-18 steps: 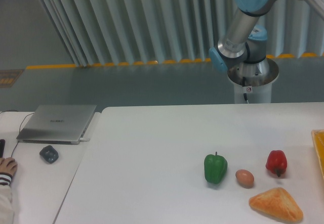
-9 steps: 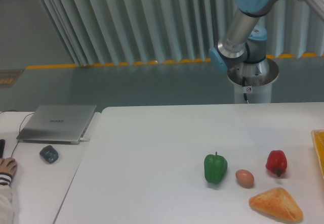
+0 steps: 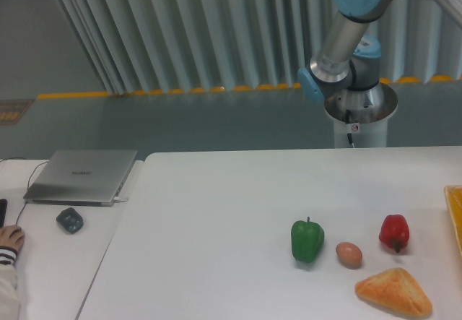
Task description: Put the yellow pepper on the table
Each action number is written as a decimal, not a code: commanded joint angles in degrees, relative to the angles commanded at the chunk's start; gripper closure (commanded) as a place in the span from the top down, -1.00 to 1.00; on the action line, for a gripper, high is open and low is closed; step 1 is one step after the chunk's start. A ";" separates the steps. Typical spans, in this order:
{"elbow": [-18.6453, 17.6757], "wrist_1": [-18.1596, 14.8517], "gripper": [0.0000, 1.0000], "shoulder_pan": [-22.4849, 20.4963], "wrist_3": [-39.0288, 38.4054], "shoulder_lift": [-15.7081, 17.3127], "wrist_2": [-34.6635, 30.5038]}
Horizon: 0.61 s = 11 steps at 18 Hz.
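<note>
Nothing of the task can be counted as done from this view: no yellow pepper is seen on the table (image 3: 216, 212), nor anywhere else in the frame, so its place cannot be told and its look cannot be described.

At the far left, on the adjoining desk (image 3: 50, 262), a closed laptop (image 3: 81, 175) and a dark mouse (image 3: 70, 220) are seen, with a person's hand (image 3: 10, 239) at the edge. Further right on the table a green pepper (image 3: 307, 240) stands upright, an egg (image 3: 349, 254) lies just beside it, a red pepper (image 3: 394, 232) is near that, and a piece of bread (image 3: 393, 292) lies in front. At the right edge a sliver of an orange-yellow tray (image 3: 456, 215) is visible.

Only the arm's base and lower links (image 3: 350, 53) are shown behind the table; the gripper is out of frame, so its opening and any load cannot be told. Presumably the pepper is out of view, and the placing is judged to be still ahead.
</note>
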<state>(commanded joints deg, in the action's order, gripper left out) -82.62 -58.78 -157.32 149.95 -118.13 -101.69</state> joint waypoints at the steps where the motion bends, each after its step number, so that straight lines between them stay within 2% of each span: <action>1: 1.14 -2.71 0.10 0.52 -2.27 0.44 0.53; 3: 2.63 -6.06 0.10 0.88 -4.57 1.32 1.76; 5: 5.01 -11.94 0.10 2.10 -9.74 2.28 4.30; 6: 5.10 -13.62 0.10 3.24 -13.16 3.16 5.09; 8: 5.02 -15.39 0.10 4.74 -16.17 3.96 5.10; 11: 4.05 -17.06 0.10 9.91 -27.57 5.10 5.28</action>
<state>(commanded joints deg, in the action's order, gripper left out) -78.57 -75.85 -147.41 122.38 -113.03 -96.42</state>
